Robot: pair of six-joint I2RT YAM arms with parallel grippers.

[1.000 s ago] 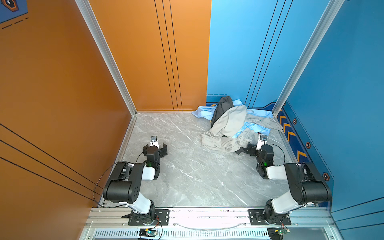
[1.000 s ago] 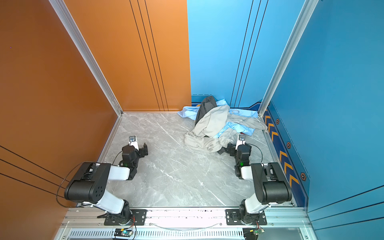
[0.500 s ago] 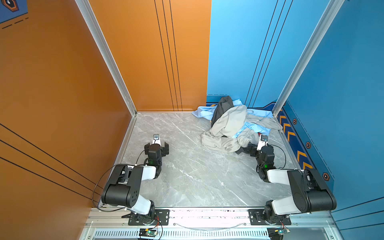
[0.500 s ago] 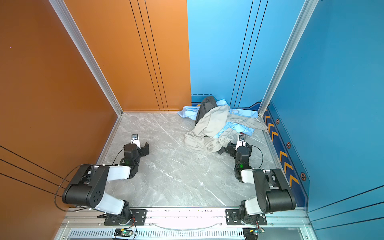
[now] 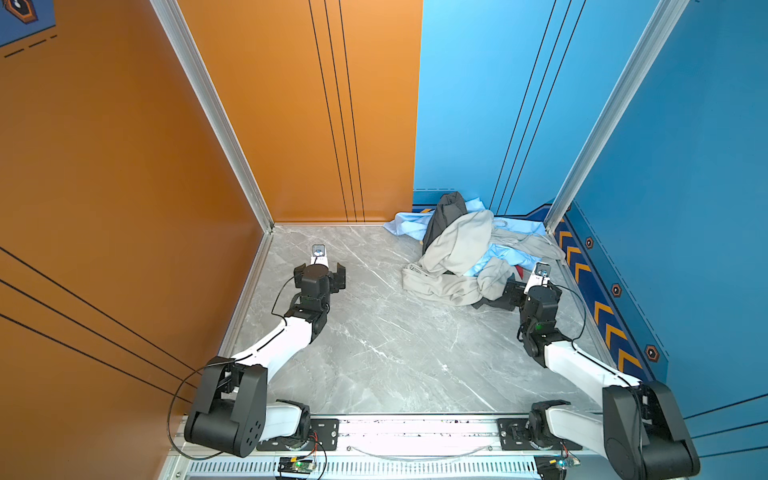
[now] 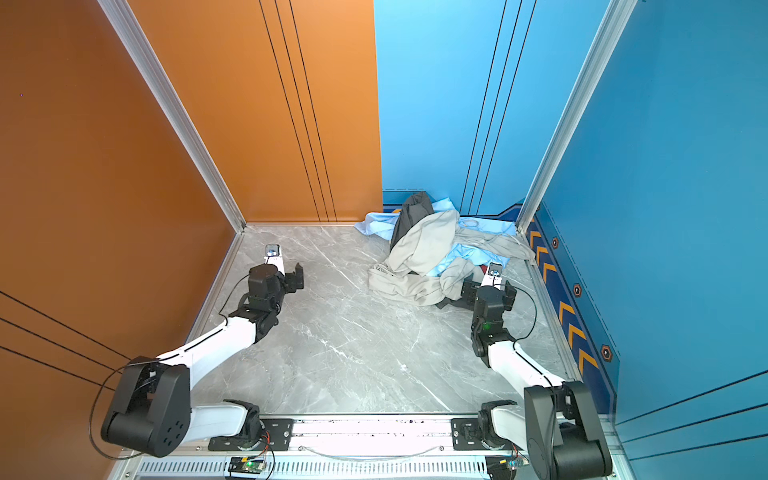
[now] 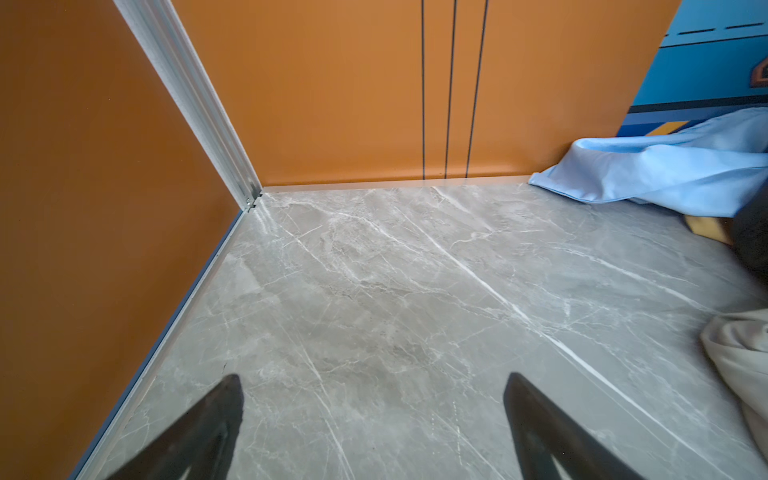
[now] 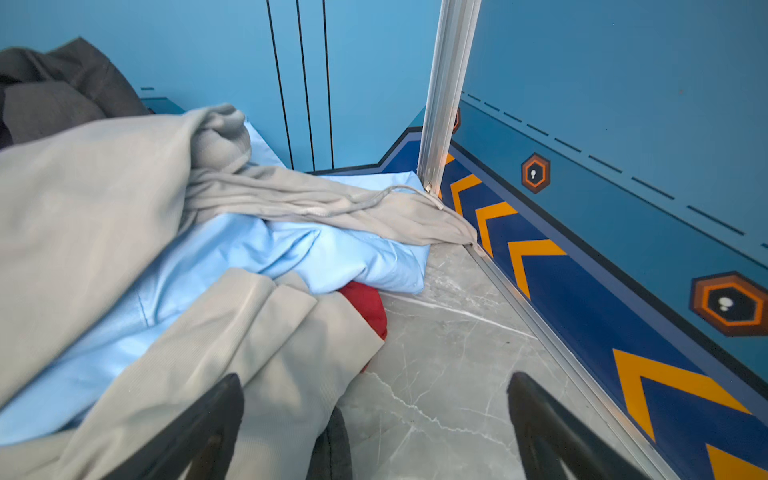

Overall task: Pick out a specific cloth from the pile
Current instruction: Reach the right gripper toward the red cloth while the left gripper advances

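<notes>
Two grippers are in view. The left gripper (image 7: 374, 376) has its jaws wide apart with nothing between them. It is over bare floor at about 10 o'clock in both top views, well apart from the clothes. The right gripper (image 8: 374, 376) is likewise spread wide and empty, at about 2 o'clock, at the near edge of the pile (image 5: 457, 266).

There is one pile, in the far corner at 1 o'clock. It has one dark grey garment (image 5: 446, 212) at the back, light grey fabric (image 5: 453, 243) draped over the top and light blue cloth (image 5: 405, 226) beneath. I cannot tell how many separate grey and blue pieces there are.

There is one cloth (image 8: 365, 303), dark red, with only a small fold showing. It is tucked under the blue and grey at the pile's 4 o'clock edge, near the right gripper and untouched.

The floor (image 5: 374, 353) is grey marble-look with white veins. Orange walls (image 5: 124, 166) run from 9 to 12 o'clock and blue walls (image 5: 685, 166) from 12 to 3. There are two aluminium corner posts (image 5: 216, 116). Orange chevrons (image 8: 673, 374) line the base of the blue wall at 3 o'clock.
</notes>
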